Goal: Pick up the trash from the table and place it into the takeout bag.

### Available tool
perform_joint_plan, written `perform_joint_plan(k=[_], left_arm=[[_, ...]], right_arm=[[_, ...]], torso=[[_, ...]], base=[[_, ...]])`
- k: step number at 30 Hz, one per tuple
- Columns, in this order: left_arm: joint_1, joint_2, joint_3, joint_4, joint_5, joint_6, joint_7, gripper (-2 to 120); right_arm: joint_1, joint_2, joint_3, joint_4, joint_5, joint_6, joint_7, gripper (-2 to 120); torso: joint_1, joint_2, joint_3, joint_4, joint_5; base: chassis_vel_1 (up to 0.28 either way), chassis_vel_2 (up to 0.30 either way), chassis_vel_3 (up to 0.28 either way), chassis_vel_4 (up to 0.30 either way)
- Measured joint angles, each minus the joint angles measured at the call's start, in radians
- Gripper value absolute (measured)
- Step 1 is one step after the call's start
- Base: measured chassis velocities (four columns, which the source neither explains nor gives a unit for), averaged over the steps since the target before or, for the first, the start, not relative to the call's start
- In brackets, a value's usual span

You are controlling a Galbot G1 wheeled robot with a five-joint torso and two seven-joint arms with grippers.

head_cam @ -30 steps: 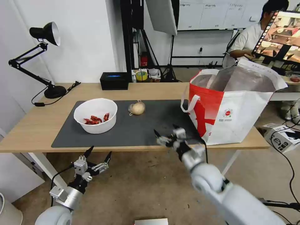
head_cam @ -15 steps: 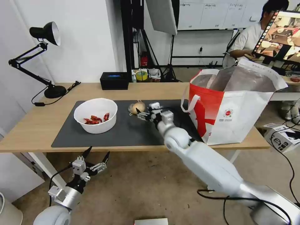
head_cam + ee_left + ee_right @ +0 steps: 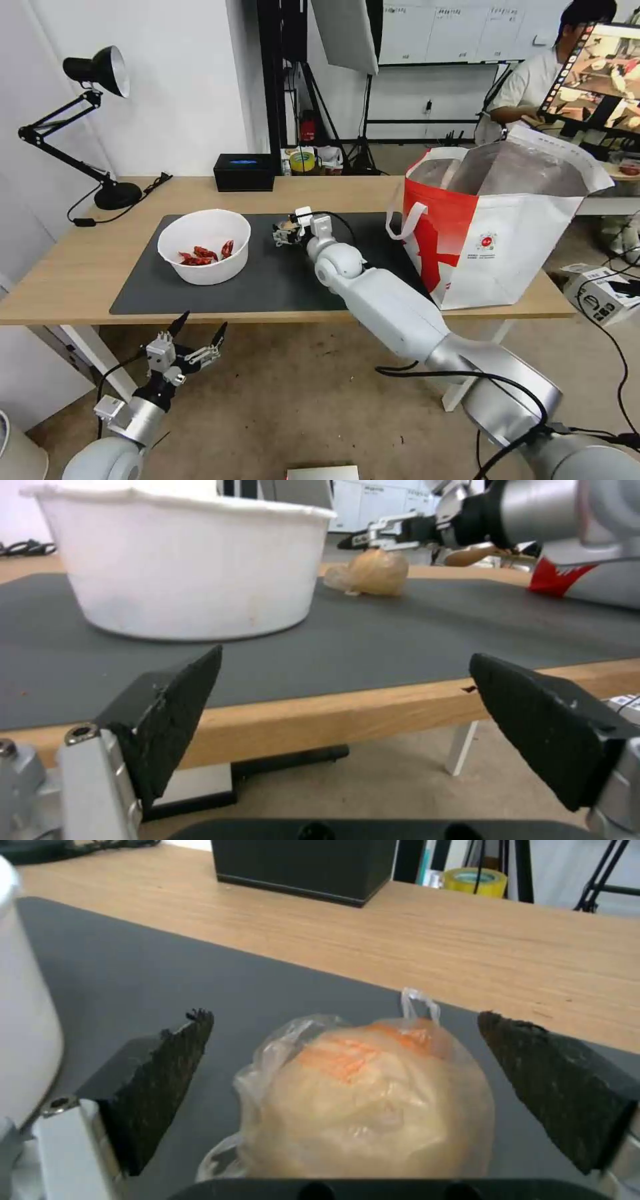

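Note:
The tan round bundle [image 3: 367, 1105] in clear plastic lies on the dark grey mat [image 3: 280, 280] of the table [image 3: 80, 267]. My right gripper [image 3: 285, 235] reaches across the mat and stands open, its fingers [image 3: 167, 1080] on either side of the bundle [image 3: 373, 572]. The white bowl [image 3: 204, 247] with red scraps sits on the mat's left part. At the table's right end stands the red-and-white takeout bag [image 3: 493, 220], mouth open, foil lining showing. My left gripper [image 3: 193, 337] is held open in front of the table's front edge, facing the bowl [image 3: 180, 565].
A small black box [image 3: 244, 172] sits at the table's back edge, just behind the bundle. A black desk lamp [image 3: 100, 73] stands at the back left, its cable trailing on the wood. A cardboard box [image 3: 603, 293] lies on the floor to the right.
My right arm swung from the table's front edge up across the mat to the tan bundle, open around it now. My left gripper barely moved.

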State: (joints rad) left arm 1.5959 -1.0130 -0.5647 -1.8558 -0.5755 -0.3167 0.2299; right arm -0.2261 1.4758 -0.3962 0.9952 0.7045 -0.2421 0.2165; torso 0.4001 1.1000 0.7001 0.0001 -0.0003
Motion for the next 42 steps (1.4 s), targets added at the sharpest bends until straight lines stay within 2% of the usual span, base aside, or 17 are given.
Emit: perform_joint_plan(k=[7,16,28,30,31,35,40,42], left_arm=[[-0.012,0.003,0.014,-0.008,0.005,0.002,0.000,100],[-0.011,-0.004,0.024,-0.012,0.015,0.007,0.000,100],[-0.005,0.000,0.018,-0.015,0.016,0.007,0.000,100],[-0.004,-0.002,0.019,-0.015,0.017,0.007,0.000,100],[-0.004,-0.002,0.019,-0.015,0.017,0.007,0.000,100],[0.004,-0.010,0.019,-0.020,0.017,0.006,-0.001,100],[0.005,-0.010,0.019,-0.026,0.018,0.006,-0.001,100],[0.004,-0.008,0.019,-0.027,0.019,0.006,-0.002,100]], right_arm=[[0.024,0.024,-0.009,-0.065,-0.005,-0.006,-0.018,100],[0.045,0.072,0.028,-0.186,-0.006,-0.007,-0.052,100],[0.051,0.080,0.030,-0.220,-0.009,0.000,-0.095,100],[0.050,0.074,0.030,-0.209,-0.002,0.000,-0.098,92],[0.050,0.074,0.030,-0.209,-0.002,0.000,-0.098,92],[0.036,0.066,0.027,-0.190,0.002,-0.003,-0.101,71],[0.022,0.060,0.028,-0.177,0.001,-0.003,-0.102,59],[0.016,0.057,0.028,-0.173,0.001,-0.003,-0.104,47]], torso=[[0.000,0.000,0.000,-0.0002,0.0002],[0.000,0.000,0.000,-0.0002,0.0001],[0.000,0.000,0.000,-0.0001,0.0002],[0.000,0.000,0.000,-0.0001,0.0002],[0.000,0.000,0.000,-0.0001,0.0002],[0.000,0.000,0.000,-0.0001,0.0002],[0.000,0.000,0.000,-0.0002,0.0003],[0.000,0.000,0.000,-0.0001,0.0003]], base=[[0.000,0.000,0.000,0.000],[0.000,0.000,0.000,0.000],[0.000,0.000,0.000,0.000],[0.000,0.000,0.000,0.000],[0.000,0.000,0.000,0.000],[0.000,0.000,0.000,0.000],[0.000,0.000,0.000,0.000],[0.000,0.000,0.000,0.000]])
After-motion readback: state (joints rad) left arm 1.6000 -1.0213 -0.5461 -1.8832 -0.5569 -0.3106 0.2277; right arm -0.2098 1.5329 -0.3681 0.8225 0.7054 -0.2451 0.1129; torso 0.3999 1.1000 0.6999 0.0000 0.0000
